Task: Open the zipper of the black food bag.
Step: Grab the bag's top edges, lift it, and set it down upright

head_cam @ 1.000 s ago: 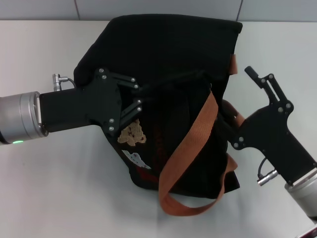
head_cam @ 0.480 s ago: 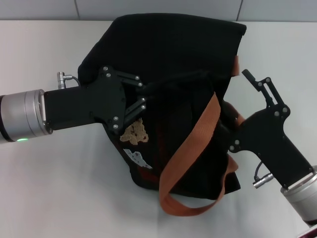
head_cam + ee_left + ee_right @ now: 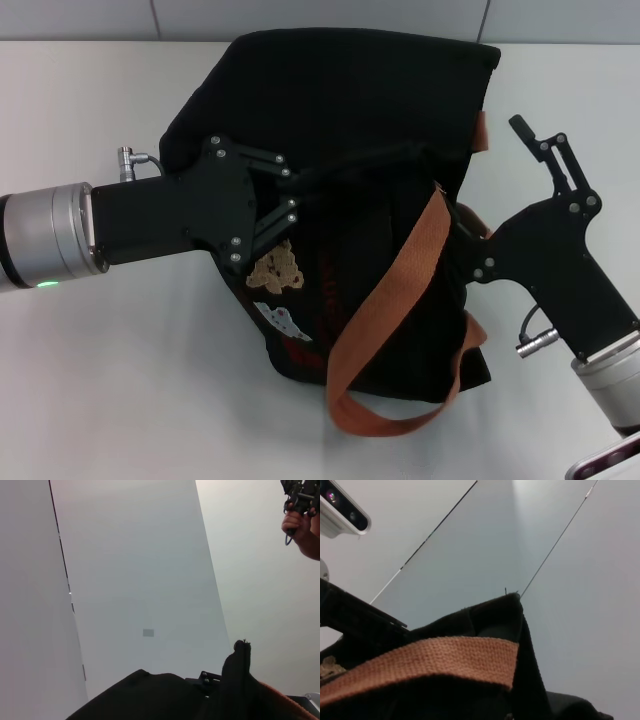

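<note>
The black food bag (image 3: pixel 340 90) lies on the white table (image 3: pixel 100 380), with bear patches (image 3: pixel 275 268) on its front and a brown handle (image 3: pixel 385 300) looped across it. My left gripper (image 3: pixel 405 155) reaches in from the left, its dark fingers drawn together on the raised zipper line at the bag's top. The pull tab is hidden. My right gripper (image 3: pixel 487 172) is against the bag's right side, open, with one finger (image 3: pixel 540 150) standing clear. The bag's fabric (image 3: pixel 150 695) fills the left wrist view's lower edge. The right wrist view shows the bag's corner (image 3: pixel 495 615) and handle (image 3: pixel 430 660).
A pale wall runs behind the table. A pink-edged object (image 3: pixel 610 460) shows at the near right corner. In the left wrist view a person's hand (image 3: pixel 300 520) holds a device far off. Bare table lies to the bag's left and near side.
My left gripper has shifted slightly right, taking the bag's top with it. My right gripper has moved slightly right and up, and the bag's near end has swung a little right.
</note>
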`<action>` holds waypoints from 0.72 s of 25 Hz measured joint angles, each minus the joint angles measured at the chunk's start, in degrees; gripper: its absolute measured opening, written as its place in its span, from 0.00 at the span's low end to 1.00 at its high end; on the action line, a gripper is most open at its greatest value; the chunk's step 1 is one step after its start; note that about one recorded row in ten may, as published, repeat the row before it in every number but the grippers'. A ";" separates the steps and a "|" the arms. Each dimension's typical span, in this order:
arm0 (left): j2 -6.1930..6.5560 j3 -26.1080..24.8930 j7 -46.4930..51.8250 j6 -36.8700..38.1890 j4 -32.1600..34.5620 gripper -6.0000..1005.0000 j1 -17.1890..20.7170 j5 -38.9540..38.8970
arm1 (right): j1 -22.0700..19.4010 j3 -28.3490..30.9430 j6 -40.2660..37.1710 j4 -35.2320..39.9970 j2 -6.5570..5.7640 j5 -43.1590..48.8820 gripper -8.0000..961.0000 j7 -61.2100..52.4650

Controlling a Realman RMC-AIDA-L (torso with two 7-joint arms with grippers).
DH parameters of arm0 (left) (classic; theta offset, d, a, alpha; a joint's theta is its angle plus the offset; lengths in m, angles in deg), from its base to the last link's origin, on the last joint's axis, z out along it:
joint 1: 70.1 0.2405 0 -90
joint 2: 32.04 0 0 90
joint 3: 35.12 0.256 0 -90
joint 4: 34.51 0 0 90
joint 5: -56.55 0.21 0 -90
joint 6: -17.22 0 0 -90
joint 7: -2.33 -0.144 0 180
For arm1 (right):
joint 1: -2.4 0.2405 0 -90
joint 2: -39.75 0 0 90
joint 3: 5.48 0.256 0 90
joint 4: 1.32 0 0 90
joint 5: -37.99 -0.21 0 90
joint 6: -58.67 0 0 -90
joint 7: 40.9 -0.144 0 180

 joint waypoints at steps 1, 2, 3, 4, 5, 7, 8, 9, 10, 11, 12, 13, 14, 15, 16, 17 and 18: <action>0.00 0.00 -0.01 0.00 0.00 0.08 0.00 -0.01 | 0.01 -0.10 0.00 0.00 0.00 0.01 0.81 0.01; 0.00 0.00 -0.02 0.00 0.00 0.08 0.00 -0.01 | 0.01 -0.27 0.00 0.03 0.00 0.03 0.80 0.03; 0.00 0.00 -0.02 0.00 -0.01 0.08 0.00 -0.01 | 0.00 -0.37 -0.01 0.08 0.00 0.05 0.80 0.05; 0.00 0.00 -0.03 -0.02 -0.01 0.08 0.00 -0.02 | -0.03 -0.47 -0.04 0.12 0.00 0.07 0.79 0.07; 0.00 0.00 -0.03 -0.06 -0.01 0.08 0.00 -0.03 | -0.10 -0.54 -0.12 0.15 0.00 0.09 0.78 0.08; 0.00 0.00 -0.04 -0.11 -0.01 0.08 0.01 -0.03 | -0.25 -0.59 -0.31 0.13 0.00 0.11 0.77 0.08; 0.00 0.00 -0.05 -0.12 -0.01 0.08 0.01 -0.03 | -0.29 -0.61 -0.36 0.12 0.00 0.12 0.77 0.09; 0.00 0.00 -0.05 -0.12 -0.01 0.08 0.01 -0.03 | -0.34 -0.66 -0.42 0.10 0.00 0.17 0.76 0.10; 0.00 -0.01 -0.05 -0.14 -0.01 0.08 0.01 -0.03 | -0.34 -0.66 -0.42 0.10 0.00 0.17 0.76 0.10; 0.00 0.00 -0.05 -0.15 -0.01 0.08 -0.02 -0.03 | -0.32 -0.84 -0.40 0.09 0.00 0.22 0.75 0.10; 0.00 0.00 -0.05 -0.16 -0.01 0.08 -0.06 -0.03 | -0.26 -1.04 -0.32 0.09 0.00 0.27 0.75 0.11; 0.00 0.00 -0.05 -0.18 -0.01 0.08 -0.10 -0.02 | -0.17 -1.34 -0.20 0.10 0.00 0.32 0.74 0.12; 0.00 0.00 -0.05 -0.19 -0.01 0.08 -0.12 -0.01 | -0.07 -1.69 -0.09 0.14 0.00 0.45 0.74 0.12; 0.00 0.00 -0.05 -0.19 -0.01 0.08 -0.13 0.00 | 0.01 -1.90 -0.02 0.17 0.00 0.57 0.73 0.13; 0.00 0.00 -0.05 -0.15 0.00 0.08 -0.14 0.00 | 0.04 -2.04 0.00 0.19 0.00 0.94 0.73 0.13; 0.00 0.00 -0.05 -0.15 0.00 0.08 -0.14 0.00 | 0.06 -2.09 0.01 0.22 0.00 1.37 0.72 0.14; 0.00 0.00 -0.05 0.00 -0.04 0.08 -0.15 0.01 | 0.06 -2.09 0.02 0.24 0.00 1.81 0.72 0.15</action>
